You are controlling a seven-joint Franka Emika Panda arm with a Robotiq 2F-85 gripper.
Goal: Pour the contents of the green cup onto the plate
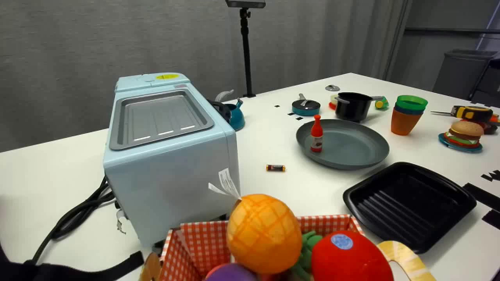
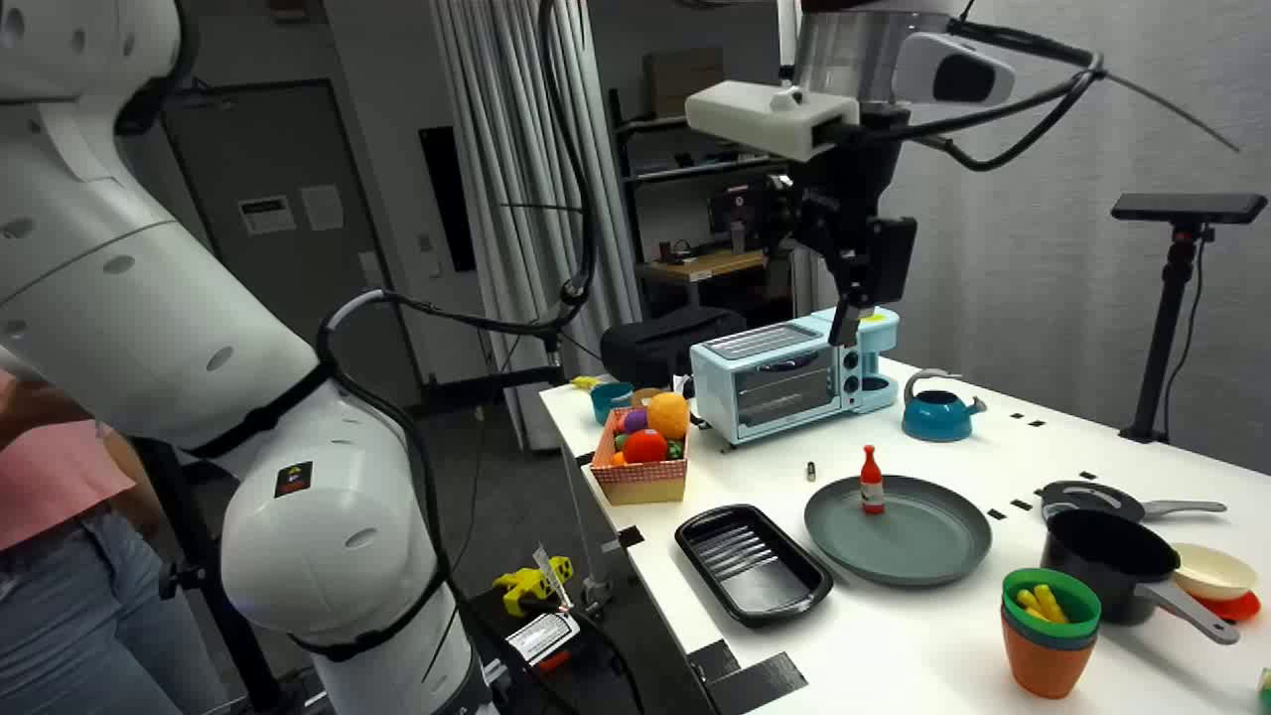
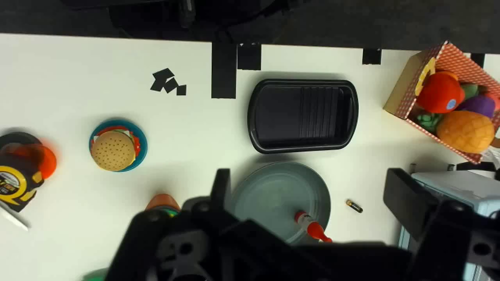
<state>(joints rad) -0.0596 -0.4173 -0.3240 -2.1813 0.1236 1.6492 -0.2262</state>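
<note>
The green cup [image 1: 412, 102] sits nested at the top of a stack, above a blue cup and an orange one. In an exterior view, yellow pieces, the contents [image 2: 1043, 602], stick up inside the green cup [image 2: 1082, 601]. The grey plate [image 2: 889, 544] lies flat on the table with a small red sauce bottle [image 2: 872, 485] upright on it. High over the table hangs my gripper [image 2: 868, 293], well apart from cup and plate. In the wrist view the gripper [image 3: 308, 177] is spread wide, nothing held; its body partly hides the cup stack [image 3: 163, 201].
A black ridged tray [image 3: 303, 115] lies beside the plate. Around the cups stand a black pot [image 2: 1107, 566] and a toy burger [image 1: 465, 134]. A light blue toaster oven [image 2: 784, 382], a battery [image 1: 275, 168] and a checked basket of plush food [image 2: 643, 487] are further along.
</note>
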